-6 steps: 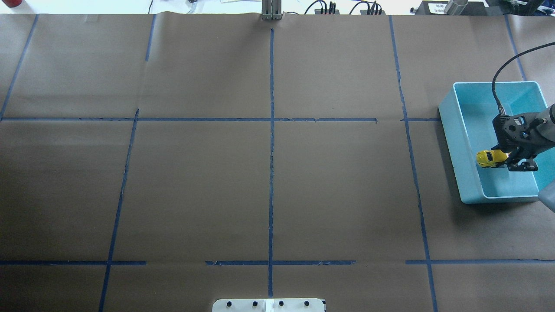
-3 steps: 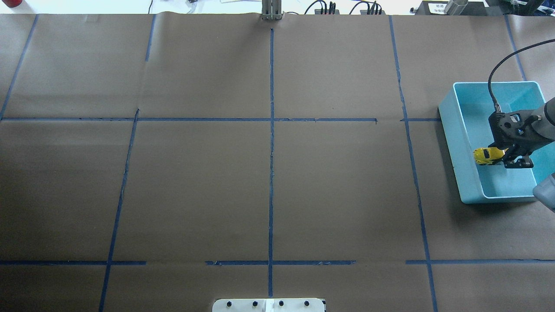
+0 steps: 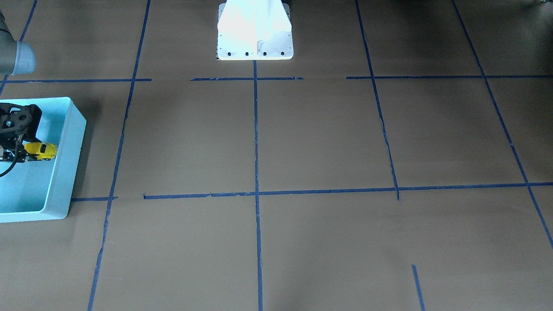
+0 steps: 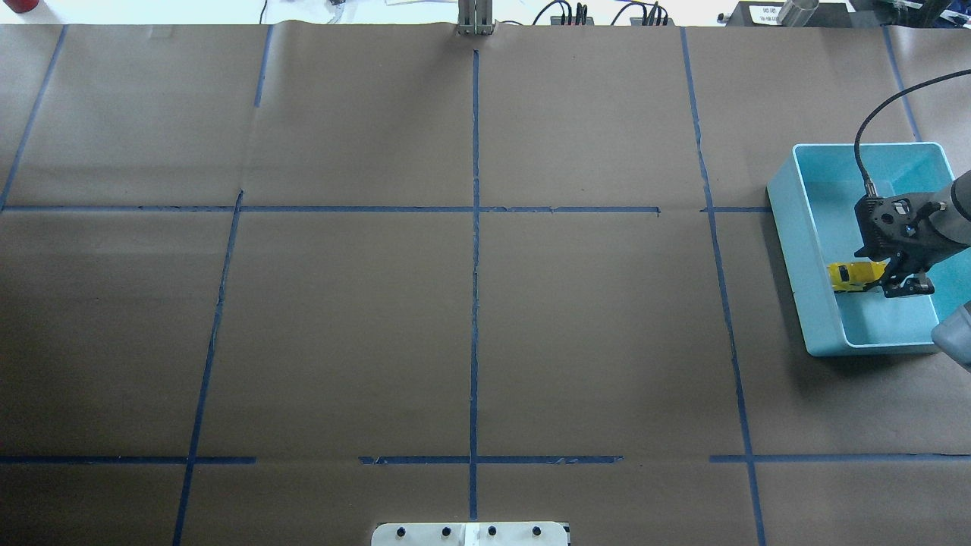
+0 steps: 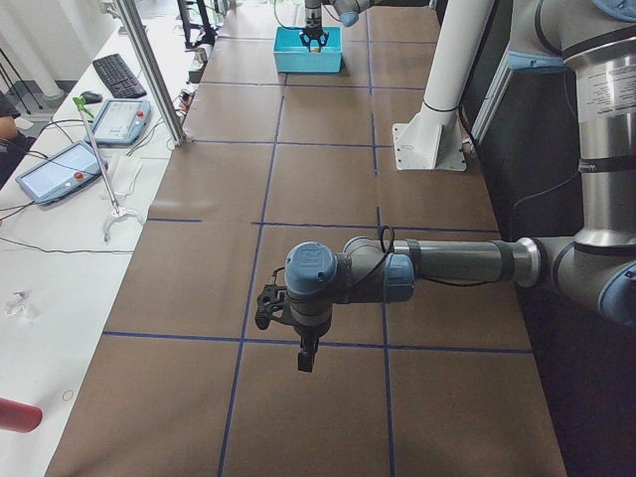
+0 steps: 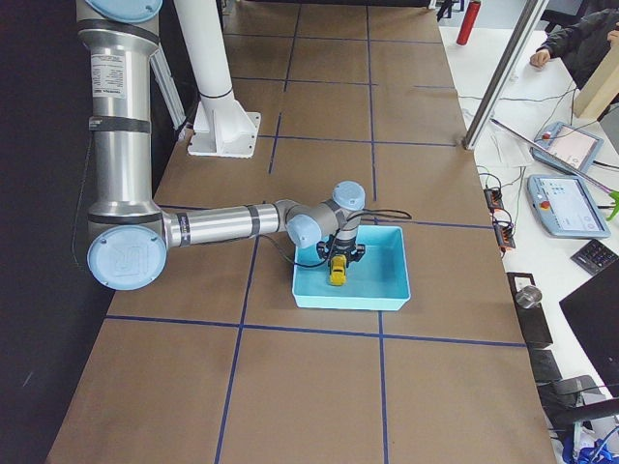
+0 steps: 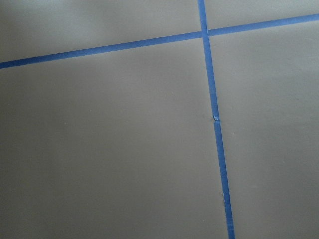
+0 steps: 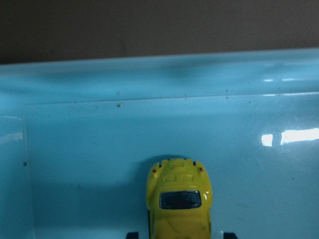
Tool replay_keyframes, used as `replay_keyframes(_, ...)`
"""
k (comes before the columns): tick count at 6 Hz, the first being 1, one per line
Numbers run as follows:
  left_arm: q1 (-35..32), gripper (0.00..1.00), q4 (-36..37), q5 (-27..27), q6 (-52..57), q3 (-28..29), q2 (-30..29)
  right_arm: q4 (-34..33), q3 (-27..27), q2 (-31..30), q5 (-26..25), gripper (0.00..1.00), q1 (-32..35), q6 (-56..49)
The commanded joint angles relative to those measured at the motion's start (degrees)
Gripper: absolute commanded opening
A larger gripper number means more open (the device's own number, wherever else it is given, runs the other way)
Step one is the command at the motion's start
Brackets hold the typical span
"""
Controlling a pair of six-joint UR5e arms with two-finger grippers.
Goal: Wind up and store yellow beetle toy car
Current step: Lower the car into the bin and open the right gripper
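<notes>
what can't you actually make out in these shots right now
Whether the yellow beetle toy car's wheels touch the bin floor: seen only from above.
Left gripper open or shut: shows only, small, in exterior left view.

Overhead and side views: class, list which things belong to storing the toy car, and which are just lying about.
Belong to the job:
yellow beetle toy car
blue bin
right gripper

Just lying about:
keyboard
tablet
red object at the table's far corner
</notes>
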Motion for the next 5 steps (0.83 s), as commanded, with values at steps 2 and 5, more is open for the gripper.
replay_keyframes(2,0.0,1.00,0.1,-3.3,-5.2,0.8,0.1,-1.0,2.3,1.7,1.0,1.00,4.0,0.7)
replay_keyframes(5,0.0,1.00,-0.4,-3.1,-4.9,0.3,0.0,-23.1,16.9,1.2,3.1,1.00,14.8,11.6)
